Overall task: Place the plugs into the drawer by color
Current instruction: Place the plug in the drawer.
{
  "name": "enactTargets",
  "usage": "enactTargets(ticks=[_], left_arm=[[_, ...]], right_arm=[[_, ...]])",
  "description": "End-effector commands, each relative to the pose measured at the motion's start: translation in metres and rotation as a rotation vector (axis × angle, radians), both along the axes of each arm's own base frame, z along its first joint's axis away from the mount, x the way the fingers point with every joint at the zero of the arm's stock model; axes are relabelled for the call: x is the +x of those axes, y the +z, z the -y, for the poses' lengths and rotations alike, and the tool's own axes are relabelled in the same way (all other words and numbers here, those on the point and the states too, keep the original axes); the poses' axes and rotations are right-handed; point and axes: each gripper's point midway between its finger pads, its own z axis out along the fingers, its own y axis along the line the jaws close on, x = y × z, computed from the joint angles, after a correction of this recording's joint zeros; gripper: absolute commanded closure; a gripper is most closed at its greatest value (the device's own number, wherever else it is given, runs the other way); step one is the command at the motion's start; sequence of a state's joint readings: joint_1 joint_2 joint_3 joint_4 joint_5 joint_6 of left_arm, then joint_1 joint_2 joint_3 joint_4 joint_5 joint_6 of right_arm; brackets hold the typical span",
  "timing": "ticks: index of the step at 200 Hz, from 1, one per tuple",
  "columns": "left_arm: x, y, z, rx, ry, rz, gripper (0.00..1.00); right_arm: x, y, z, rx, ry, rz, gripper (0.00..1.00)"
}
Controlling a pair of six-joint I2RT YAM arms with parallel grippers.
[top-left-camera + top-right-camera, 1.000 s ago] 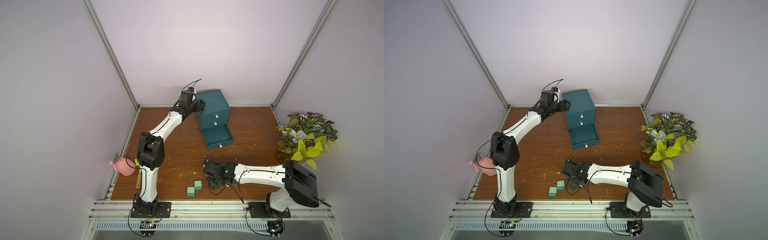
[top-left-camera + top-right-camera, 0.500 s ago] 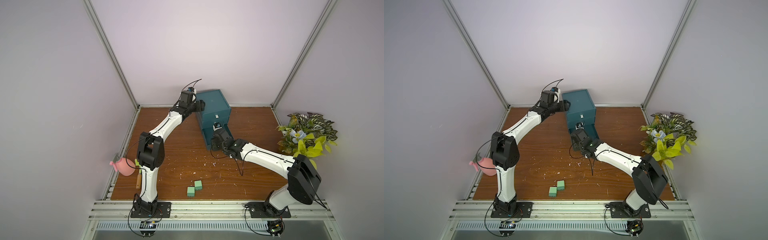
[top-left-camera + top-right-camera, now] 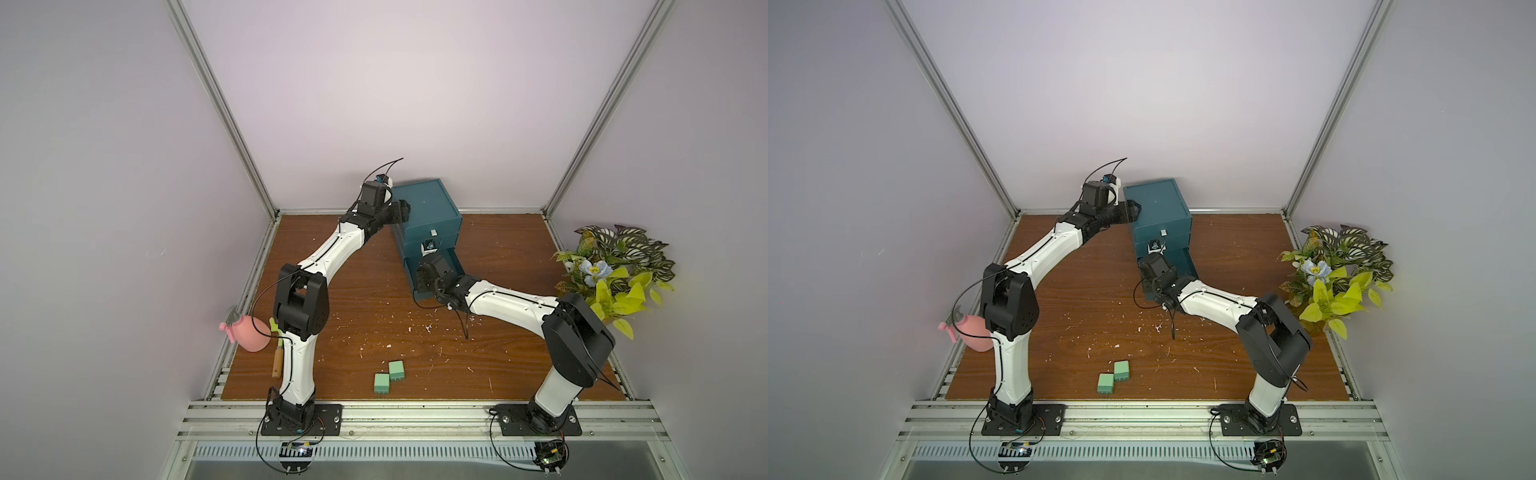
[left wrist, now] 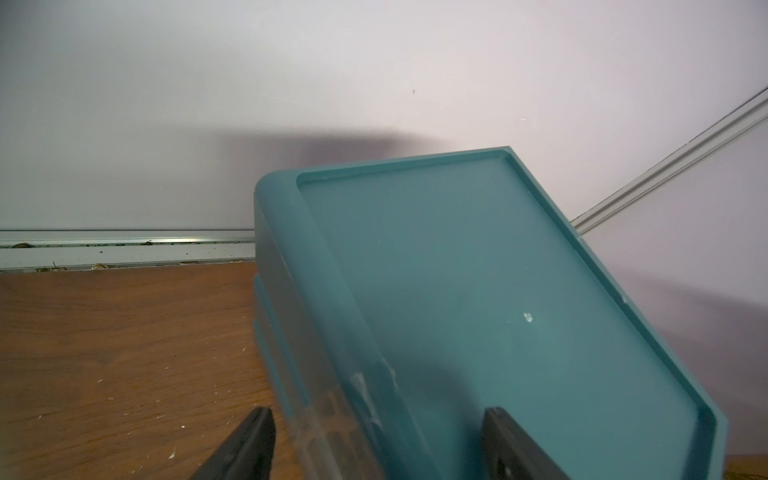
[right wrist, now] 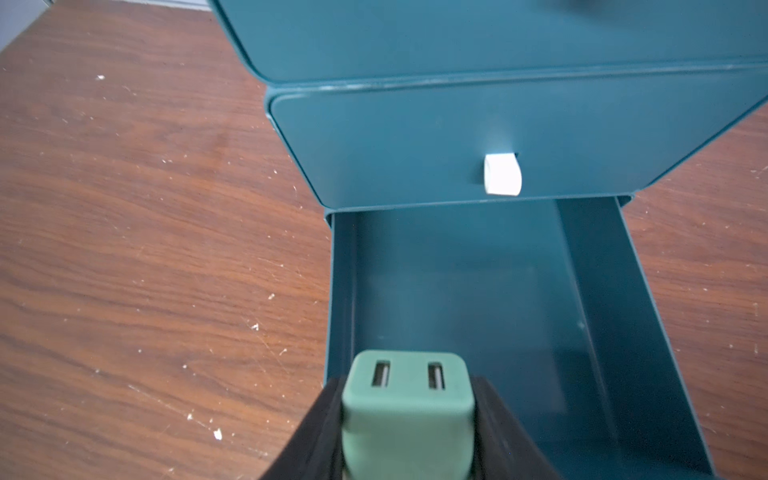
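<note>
One mint plug (image 5: 407, 415) pinched in right gripper (image 5: 407, 386), beside side wall of open drawer (image 5: 602, 316).

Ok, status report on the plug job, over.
Left gripper straddling cabinet edge, grip unclear. Right gripper shut on green plug, at open bottom drawer. Two more green plugs on table. Nothing blocking the drawer.
</note>
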State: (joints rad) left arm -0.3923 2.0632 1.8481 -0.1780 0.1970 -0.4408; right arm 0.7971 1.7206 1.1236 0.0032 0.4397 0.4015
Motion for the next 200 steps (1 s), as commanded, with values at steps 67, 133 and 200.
enactTargets(ticks=[67,133,200], left_arm=[[-0.011,-0.039,0.005,0.043,-0.032,-0.11,0.26],[-0.009,-0.038,0.006,0.045,-0.033,-0.11,0.26],[-0.009,-0.04,0.005,0.05,-0.032,-0.114,0.26]], right_arm=[[0.008,-0.008,-0.013,0.103,0.008,-0.003,0.65],[0.005,-0.026,-0.021,0.135,0.061,-0.077,0.64],[0.006,-0.032,-0.024,0.149,0.101,-0.109,0.59]])
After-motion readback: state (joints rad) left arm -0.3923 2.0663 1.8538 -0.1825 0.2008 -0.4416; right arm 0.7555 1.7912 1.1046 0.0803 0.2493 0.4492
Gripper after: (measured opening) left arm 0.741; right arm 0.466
